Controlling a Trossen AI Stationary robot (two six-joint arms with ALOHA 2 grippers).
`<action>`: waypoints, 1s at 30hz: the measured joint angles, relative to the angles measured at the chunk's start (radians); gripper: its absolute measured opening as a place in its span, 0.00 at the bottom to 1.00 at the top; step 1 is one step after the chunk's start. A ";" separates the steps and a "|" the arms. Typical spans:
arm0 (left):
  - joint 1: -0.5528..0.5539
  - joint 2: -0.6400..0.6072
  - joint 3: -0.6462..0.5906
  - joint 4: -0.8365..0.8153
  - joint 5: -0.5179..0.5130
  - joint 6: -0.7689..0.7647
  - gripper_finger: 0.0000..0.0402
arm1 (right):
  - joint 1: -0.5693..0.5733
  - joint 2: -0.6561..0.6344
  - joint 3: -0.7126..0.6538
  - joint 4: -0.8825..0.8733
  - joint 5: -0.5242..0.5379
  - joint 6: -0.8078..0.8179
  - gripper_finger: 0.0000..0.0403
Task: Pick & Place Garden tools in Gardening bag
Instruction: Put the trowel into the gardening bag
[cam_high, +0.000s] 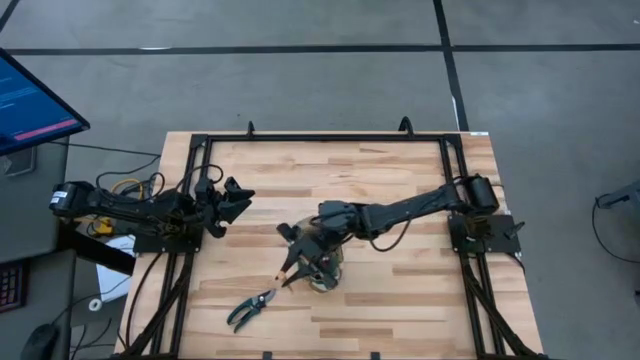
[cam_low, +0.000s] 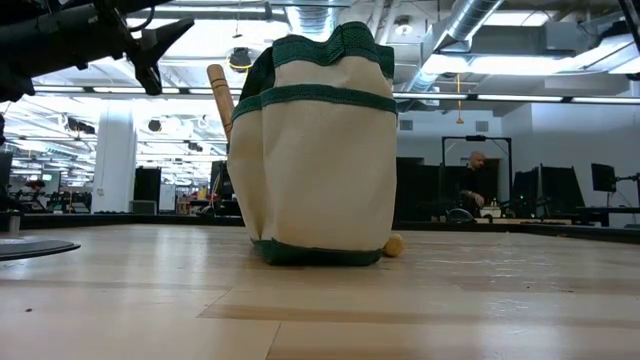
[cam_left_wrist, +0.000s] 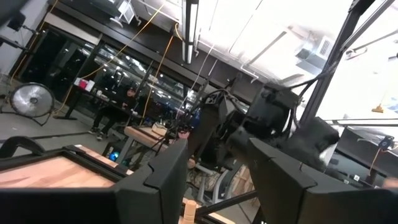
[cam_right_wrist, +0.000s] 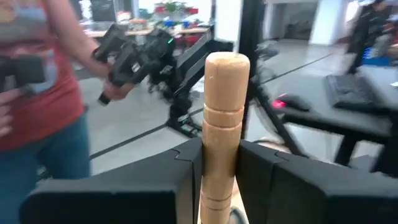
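Right pincer (cam_right_wrist: 219, 174) is clamped on a wooden tool handle (cam_right_wrist: 224, 112) right over the gardening bag (cam_low: 315, 150). Pruning shears (cam_high: 252, 305) lie on the counter (cam_high: 400, 300); left pincer (cam_high: 235, 200) waits apart, empty.

Right claw (cam_high: 297, 262) raised over table centre, clamped on wooden handle (cam_right_wrist: 225, 124), left claw (cam_high: 238, 198) raised, parted, idle.
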 joint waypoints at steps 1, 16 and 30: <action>0.000 0.000 0.000 0.001 0.000 0.000 0.41 | -0.004 0.003 -0.001 -0.009 -0.020 -0.001 0.15; 0.000 0.002 0.000 0.018 -0.013 0.010 0.41 | -0.123 -0.002 -0.011 -0.075 -0.203 -0.082 0.15; 0.000 0.002 0.000 0.018 -0.024 0.011 0.41 | -0.116 0.088 -0.011 0.016 -0.285 -0.033 0.16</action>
